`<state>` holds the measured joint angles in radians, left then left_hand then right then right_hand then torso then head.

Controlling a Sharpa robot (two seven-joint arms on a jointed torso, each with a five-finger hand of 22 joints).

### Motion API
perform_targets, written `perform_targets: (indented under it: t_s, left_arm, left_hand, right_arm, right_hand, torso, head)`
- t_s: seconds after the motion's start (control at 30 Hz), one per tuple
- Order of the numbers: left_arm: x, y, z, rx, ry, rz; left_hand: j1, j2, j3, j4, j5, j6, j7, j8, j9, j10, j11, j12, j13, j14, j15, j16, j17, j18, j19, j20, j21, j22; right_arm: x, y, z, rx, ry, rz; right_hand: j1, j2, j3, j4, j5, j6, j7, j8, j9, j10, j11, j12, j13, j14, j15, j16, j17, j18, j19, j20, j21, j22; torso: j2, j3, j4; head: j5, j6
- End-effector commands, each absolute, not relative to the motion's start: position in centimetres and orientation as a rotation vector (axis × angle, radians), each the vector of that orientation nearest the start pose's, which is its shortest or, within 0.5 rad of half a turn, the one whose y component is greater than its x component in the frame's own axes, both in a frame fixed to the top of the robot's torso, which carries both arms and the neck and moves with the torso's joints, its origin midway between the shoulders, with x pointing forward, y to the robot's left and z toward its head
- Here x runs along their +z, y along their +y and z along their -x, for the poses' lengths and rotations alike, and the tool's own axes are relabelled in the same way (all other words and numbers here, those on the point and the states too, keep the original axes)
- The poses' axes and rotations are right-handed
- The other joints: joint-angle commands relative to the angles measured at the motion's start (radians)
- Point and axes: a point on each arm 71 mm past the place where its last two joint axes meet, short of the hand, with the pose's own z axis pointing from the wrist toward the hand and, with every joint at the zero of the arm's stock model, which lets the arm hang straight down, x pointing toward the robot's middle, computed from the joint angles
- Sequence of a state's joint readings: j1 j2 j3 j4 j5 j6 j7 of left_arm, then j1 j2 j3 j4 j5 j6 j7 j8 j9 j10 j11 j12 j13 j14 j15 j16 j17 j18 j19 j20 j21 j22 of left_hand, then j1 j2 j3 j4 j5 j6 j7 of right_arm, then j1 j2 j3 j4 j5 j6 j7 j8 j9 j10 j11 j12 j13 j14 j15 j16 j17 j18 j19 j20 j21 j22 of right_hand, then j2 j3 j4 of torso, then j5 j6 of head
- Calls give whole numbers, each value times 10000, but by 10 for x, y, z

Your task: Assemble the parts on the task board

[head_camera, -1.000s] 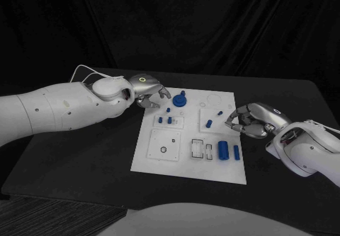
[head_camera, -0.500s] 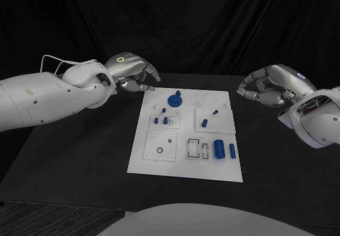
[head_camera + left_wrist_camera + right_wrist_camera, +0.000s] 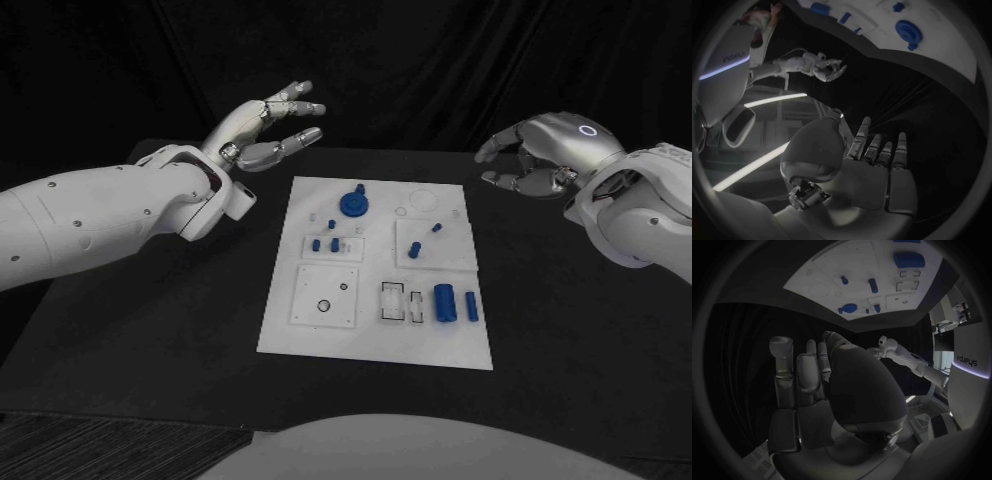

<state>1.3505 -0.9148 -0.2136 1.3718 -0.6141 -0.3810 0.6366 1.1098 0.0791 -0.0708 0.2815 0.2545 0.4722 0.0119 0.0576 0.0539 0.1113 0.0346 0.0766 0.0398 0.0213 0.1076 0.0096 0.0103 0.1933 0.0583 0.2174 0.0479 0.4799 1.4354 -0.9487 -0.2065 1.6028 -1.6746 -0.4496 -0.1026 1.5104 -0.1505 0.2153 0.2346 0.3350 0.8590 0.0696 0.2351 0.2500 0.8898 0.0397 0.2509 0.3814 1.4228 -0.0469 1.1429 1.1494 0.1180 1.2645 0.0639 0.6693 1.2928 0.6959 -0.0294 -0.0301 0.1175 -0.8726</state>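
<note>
The white task board (image 3: 325, 335) lies flat in the middle of the black table. On it stand a round blue part with a peg (image 3: 355, 205), several small blue pegs (image 3: 414, 250) and two blue cylinders (image 3: 446, 303) near its right edge. My left hand (image 3: 267, 125) hangs raised beyond the board's far left corner, fingers spread and holding nothing. My right hand (image 3: 541, 155) is lifted beyond the far right corner, fingers loosely bent and holding nothing. The left wrist view has the left hand (image 3: 873, 165) with straight fingers, the board (image 3: 942, 47) and the right hand (image 3: 826, 67). In the right wrist view, the right hand (image 3: 817, 385) faces the board (image 3: 826, 277).
Rectangular empty slots (image 3: 398, 300) sit beside the cylinders, and a square plate with a small hole (image 3: 329, 295) occupies the board's near left. Bare black table (image 3: 159, 330) surrounds the board on every side. A dark curtain closes the back.
The left hand has risen, and both hands have drawn back and outward. The left hand's fingers have spread apart; the right hand's fingers have loosened. The parts stay where they were.
</note>
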Motion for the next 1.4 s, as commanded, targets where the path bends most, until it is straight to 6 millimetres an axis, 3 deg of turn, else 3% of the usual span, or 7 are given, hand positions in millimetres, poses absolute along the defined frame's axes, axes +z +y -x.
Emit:
perform_targets:
  t_s: [0.03,0.23,0.4,0.73,1.03,1.23,1.4]
  left_arm:
    - [-146,275,-496,-16507,12068,4645]
    - [-155,268,-490,-17530,12327,5353]
    - [-158,263,-486,-17979,12508,5583]
    - [-160,261,-482,-18305,12642,5719]
    - [-163,261,-479,-18376,12987,5906]
    - [-164,258,-479,-18492,13312,6020]
    - [-165,257,-479,-18398,13368,6057]
  left_hand:
    - [6,412,-817,100,-183,-946,-74,-191,-134,-528,-202,164,-138,-213,-102,-96,-103,-137,-95,12,-128,-823]
    - [401,740,-998,98,208,-892,146,-182,-130,-673,-285,260,-152,-213,-110,-96,-103,-135,-61,61,-118,-1003]
    - [954,962,-1106,102,753,-827,215,-180,-128,-768,-248,372,-158,-213,65,-96,-103,-143,-5,267,-105,-1124]
    - [1013,1006,-1329,117,650,-862,148,-182,-131,-791,-272,498,-150,-213,184,-96,-103,-140,31,461,-98,-1206]
    - [967,1090,-1585,101,558,-862,308,-179,-131,-798,-168,622,-149,-163,348,-75,-82,-138,39,331,-93,-1335]
    - [1266,1201,-1585,75,809,-805,415,-174,-127,-805,-61,696,-148,-66,520,-42,-51,-155,80,512,-76,-1363]
    - [1799,1119,-1557,22,1204,-352,614,-115,-84,-770,74,864,-130,-127,374,-65,-72,-131,113,567,-61,-1397]
  right_arm:
    - [-133,-224,-482,3416,14589,5657]
    - [-150,-220,-479,3430,14982,6115]
    - [-164,-215,-477,3657,15258,6451]
    - [-183,-206,-472,4246,15338,6759]
    - [-187,-200,-473,4658,15245,6545]
    - [-189,-196,-477,4675,15202,6486]
    - [-192,-195,-479,4673,15250,6458]
  right_hand:
    - [-63,-393,76,47,-333,-119,-80,-299,-180,-187,-41,-194,-214,-129,-3,-253,-194,395,-177,7,-434,154]
    - [-261,-325,-361,145,-628,31,54,-433,-261,-280,34,-196,-390,-152,31,-318,-209,382,-169,44,-660,93]
    - [5,-217,-414,9,240,180,131,-577,-351,-156,62,-151,-602,-180,61,-401,-237,393,-116,63,-819,86]
    - [-240,-191,-880,208,-715,256,210,-758,-442,40,119,-17,-818,-109,92,-330,-126,365,46,96,-812,147]
    - [80,-2,-806,161,41,351,307,-857,-491,367,230,34,-1038,-99,151,-367,-123,373,118,131,-986,177]
    - [214,7,-700,131,360,296,339,-953,-535,467,280,-22,-1190,-184,179,-488,-198,392,41,152,-1218,175]
    - [351,25,-562,82,573,208,325,-1039,-571,529,294,-87,-1327,-167,179,-458,-160,390,71,153,-1209,238]
  torso:
    - [23,-9,37]
    - [22,-34,117]
    - [26,-64,322]
    - [10,-122,382]
    - [6,-103,344]
    - [3,-100,335]
    - [-4,-90,331]
  head:
    - [-45,0]
    - [-125,0]
    - [-312,0]
    - [-409,0]
    - [-370,0]
    - [-333,0]
    - [-316,0]
